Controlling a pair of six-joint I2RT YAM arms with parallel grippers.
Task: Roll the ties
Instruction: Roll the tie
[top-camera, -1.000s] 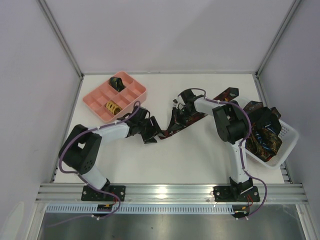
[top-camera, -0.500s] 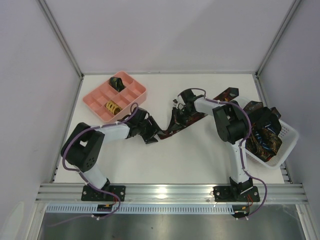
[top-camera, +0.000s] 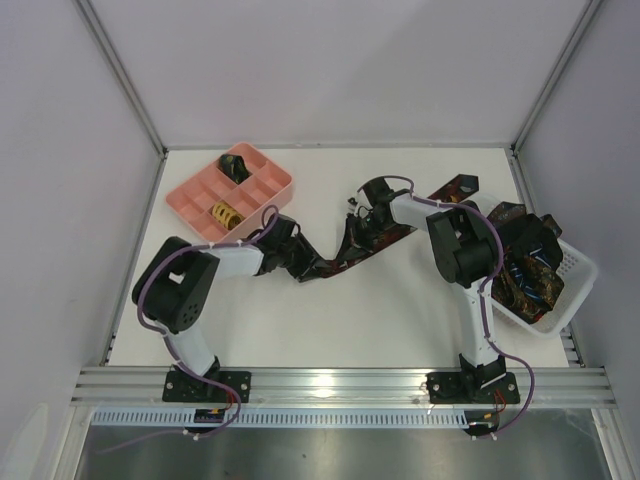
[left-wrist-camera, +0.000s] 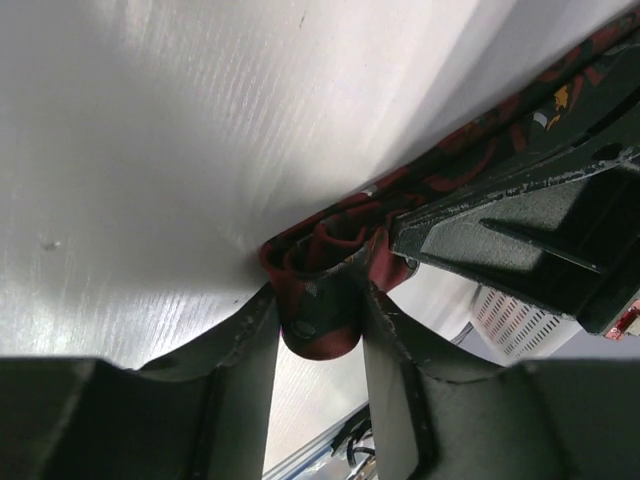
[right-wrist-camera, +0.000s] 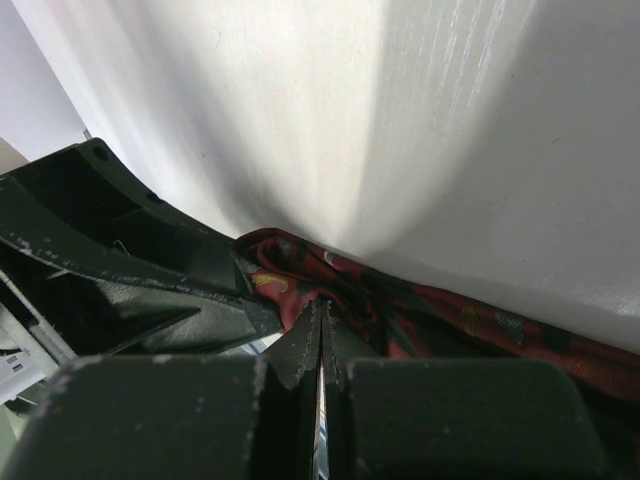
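A dark tie (top-camera: 400, 233) with red patterning lies slantwise across the table from the middle toward the basket. My left gripper (top-camera: 303, 264) is closing on its near end. In the left wrist view the fingers (left-wrist-camera: 250, 345) close around a small curled end of the tie (left-wrist-camera: 320, 300). My right gripper (top-camera: 355, 228) is shut, its tips pinching the same tie (right-wrist-camera: 440, 320) a little farther along, close to the left gripper (right-wrist-camera: 120, 270). The fabric between the two grippers lies on the table. More ties (top-camera: 525, 265) are heaped in the white basket.
A pink compartment tray (top-camera: 262, 200) stands at the back left, holding a dark rolled tie (top-camera: 235, 163) and a yellow-patterned rolled one (top-camera: 225, 213). The white mesh basket (top-camera: 580, 270) stands at the right edge. Grey walls enclose the table on three sides.
My left arm has swung to the right, bringing its gripper slightly closer to the right gripper and closing it on the tie's end. The right arm has not moved.
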